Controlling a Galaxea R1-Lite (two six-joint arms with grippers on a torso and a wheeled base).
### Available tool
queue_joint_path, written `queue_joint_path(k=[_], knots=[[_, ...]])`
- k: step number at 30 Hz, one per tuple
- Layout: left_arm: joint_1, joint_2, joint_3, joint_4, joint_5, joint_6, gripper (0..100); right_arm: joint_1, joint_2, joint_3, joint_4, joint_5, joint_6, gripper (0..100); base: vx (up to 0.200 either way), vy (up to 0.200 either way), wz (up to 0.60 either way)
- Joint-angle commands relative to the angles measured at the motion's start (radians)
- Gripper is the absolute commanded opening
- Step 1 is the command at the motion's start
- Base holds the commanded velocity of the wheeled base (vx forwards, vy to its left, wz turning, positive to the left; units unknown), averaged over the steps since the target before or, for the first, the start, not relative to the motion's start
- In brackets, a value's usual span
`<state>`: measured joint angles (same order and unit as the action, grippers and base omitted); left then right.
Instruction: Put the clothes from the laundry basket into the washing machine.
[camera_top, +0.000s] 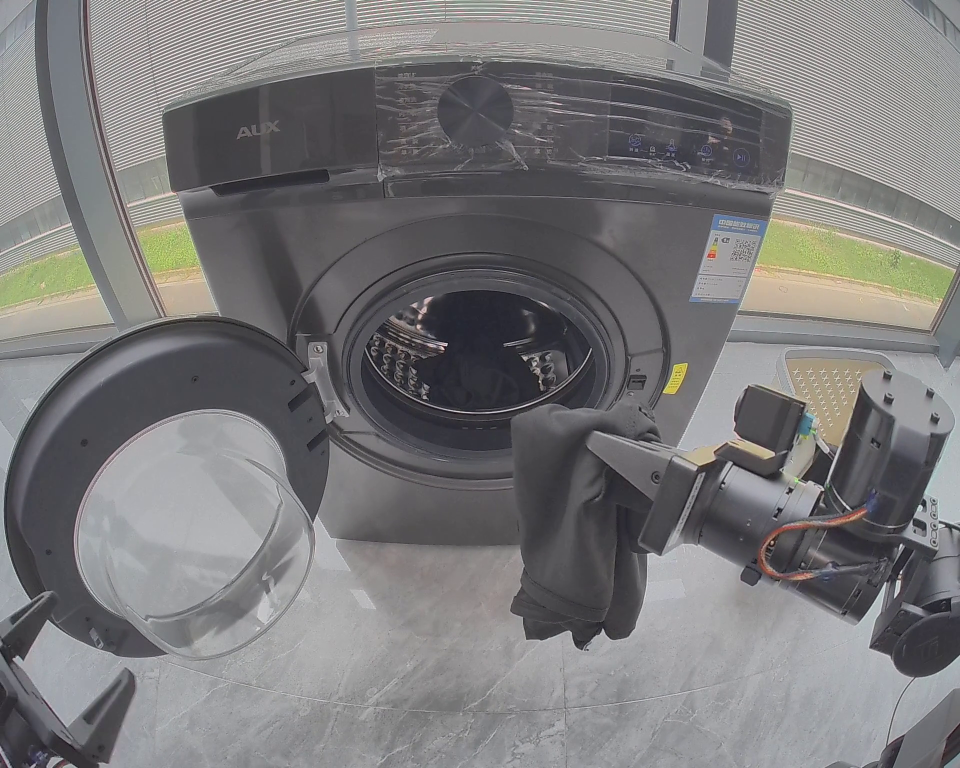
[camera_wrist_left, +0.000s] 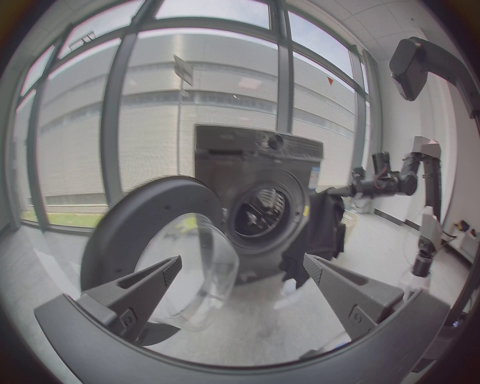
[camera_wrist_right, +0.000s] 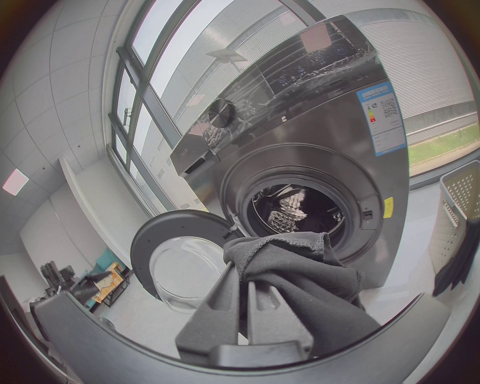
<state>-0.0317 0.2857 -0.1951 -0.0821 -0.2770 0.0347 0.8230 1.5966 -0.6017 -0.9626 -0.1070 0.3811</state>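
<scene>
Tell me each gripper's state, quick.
Left gripper: open, empty.
Right gripper: shut on the dark garment.

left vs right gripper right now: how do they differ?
The left gripper has jaws open and empty; the right gripper has jaws shut on a dark garment. The left one sits low near the open door; the right one is raised by the drum opening. Both face the washer.

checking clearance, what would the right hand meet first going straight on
The right hand likely meets the washing machine at the port's lower rim, its dark garment first; depth is unclear, it might enter the drum.
</scene>
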Motion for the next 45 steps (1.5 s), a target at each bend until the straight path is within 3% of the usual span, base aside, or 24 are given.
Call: queue_joint_path(k=[1,9,19,25,33,45], knots=[[-0.048,0.403,0.034,-0.131,-0.197,0.044,100,0.058,0.085,-0.136,-0.01,0.009,0.042,0,0.0,0.0,0.0],[-0.152,0.673,0.039,-0.3,-0.203,0.045,100,0.067,0.161,-0.204,-0.079,-0.002,0.042,0,0.0,0.0,0.0],[-0.261,1.107,0.039,-0.645,-0.203,0.047,100,0.061,0.183,-0.214,-0.085,-0.008,0.044,0,0.0,0.0,0.0],[-0.327,1.259,0.023,-0.782,-0.205,0.045,100,0.065,0.183,-0.23,-0.085,-0.006,0.045,0,0.0,0.0,0.0],[-0.395,1.408,-0.032,-0.851,-0.208,0.042,100,0.067,0.178,-0.23,-0.085,-0.008,0.045,0,0.0,0.0,0.0],[-0.415,1.587,-0.121,-0.941,-0.197,0.027,100,0.07,0.172,-0.228,-0.085,-0.008,0.045,0,0.0,0.0,0.0]])
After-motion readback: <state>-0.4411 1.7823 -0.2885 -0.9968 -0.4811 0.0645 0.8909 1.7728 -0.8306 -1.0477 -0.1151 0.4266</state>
